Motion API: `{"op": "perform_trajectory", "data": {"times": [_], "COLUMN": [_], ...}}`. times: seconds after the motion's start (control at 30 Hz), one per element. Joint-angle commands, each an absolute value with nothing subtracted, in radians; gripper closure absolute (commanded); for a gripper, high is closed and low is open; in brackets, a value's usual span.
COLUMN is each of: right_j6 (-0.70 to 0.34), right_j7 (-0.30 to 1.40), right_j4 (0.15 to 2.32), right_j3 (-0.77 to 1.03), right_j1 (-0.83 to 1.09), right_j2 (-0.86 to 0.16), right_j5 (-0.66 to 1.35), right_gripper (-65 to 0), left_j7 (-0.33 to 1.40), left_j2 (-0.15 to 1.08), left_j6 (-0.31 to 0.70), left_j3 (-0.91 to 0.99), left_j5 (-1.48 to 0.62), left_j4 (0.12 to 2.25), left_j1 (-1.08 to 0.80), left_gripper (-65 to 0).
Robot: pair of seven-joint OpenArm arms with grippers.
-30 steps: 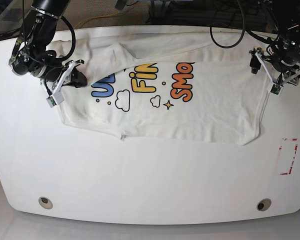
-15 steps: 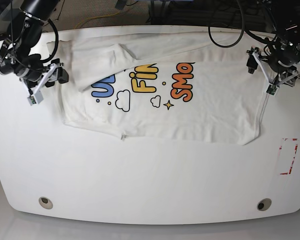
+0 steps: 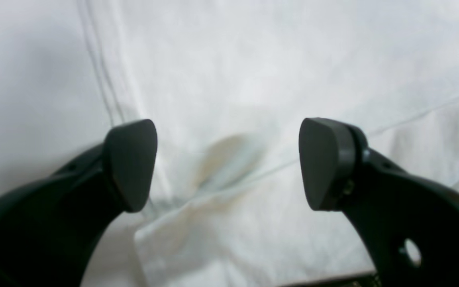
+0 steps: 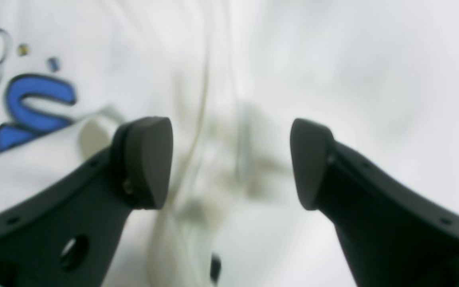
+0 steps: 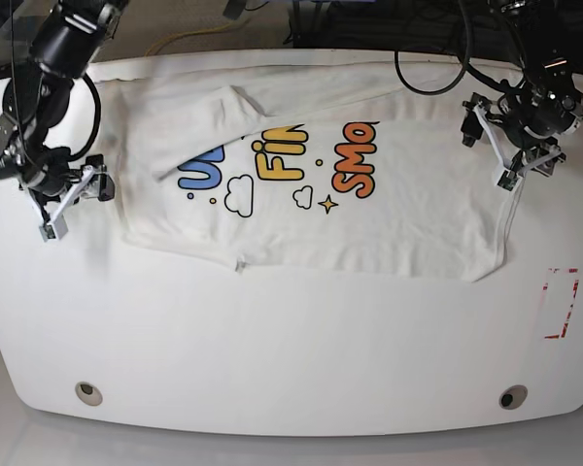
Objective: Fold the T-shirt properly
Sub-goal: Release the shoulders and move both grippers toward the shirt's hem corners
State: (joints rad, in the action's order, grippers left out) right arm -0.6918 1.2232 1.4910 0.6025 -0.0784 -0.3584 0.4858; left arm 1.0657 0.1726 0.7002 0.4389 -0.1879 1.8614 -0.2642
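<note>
The white T-shirt [image 5: 408,223] lies flat across the far half of the table, its upper part folded down over the tops of the coloured letters. My right gripper [image 5: 75,206] hangs open just off the shirt's left edge, nothing between its fingers. In the right wrist view the right gripper [image 4: 229,163] is above blurred white cloth, with a blue letter [image 4: 34,107] to the left. My left gripper [image 5: 494,148] stands open over the shirt's right edge. In the left wrist view the left gripper [image 3: 227,163] is above a stitched hem [image 3: 102,71] and a folded layer, holding nothing.
The white table [image 5: 291,340] has two round holes near its front edge, one on the left [image 5: 88,393] and one on the right [image 5: 512,397]. A red-outlined rectangle [image 5: 562,303] is marked at the right. Cables run along the back edge.
My right gripper has opened, let go of the shirt's left part and drawn away to the left and nearer the front. My left gripper has shifted slightly left over the shirt's edge.
</note>
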Motion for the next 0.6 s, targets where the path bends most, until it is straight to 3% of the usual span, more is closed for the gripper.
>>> {"op": "perform_trajectory", "data": {"times": [0.0,0.3,0.5,0.57], "right_j6": [-0.698,-0.698,-0.698,-0.698], "right_j7": [1.121,0.9,0.773,0.739], "right_j4": [1.409,1.093,0.932,0.912], "right_j3": [0.561,0.42,0.317,0.289], "right_j1": [-0.163,-0.341,-0.383,-0.381], "right_j2": [-0.375,-0.401,-0.415,-0.41], "right_j5": [0.466,0.407,0.407,0.407], "right_gripper": [-44.5,-43.9,-43.8,-43.8], "left_j7": [1.05,1.049,1.049,1.049], "left_j2": [0.185,0.189,0.185,0.185], "left_j6": [0.698,0.698,0.698,0.639], "left_j3": [0.444,0.447,0.532,0.533], "left_j5": [-0.196,-0.196,-0.194,-0.194], "left_j4": [1.873,1.873,1.874,1.873], "left_j1": [-0.252,-0.246,-0.143,-0.097], "left_gripper": [-51.8,-51.8,-52.1,-52.4]}}
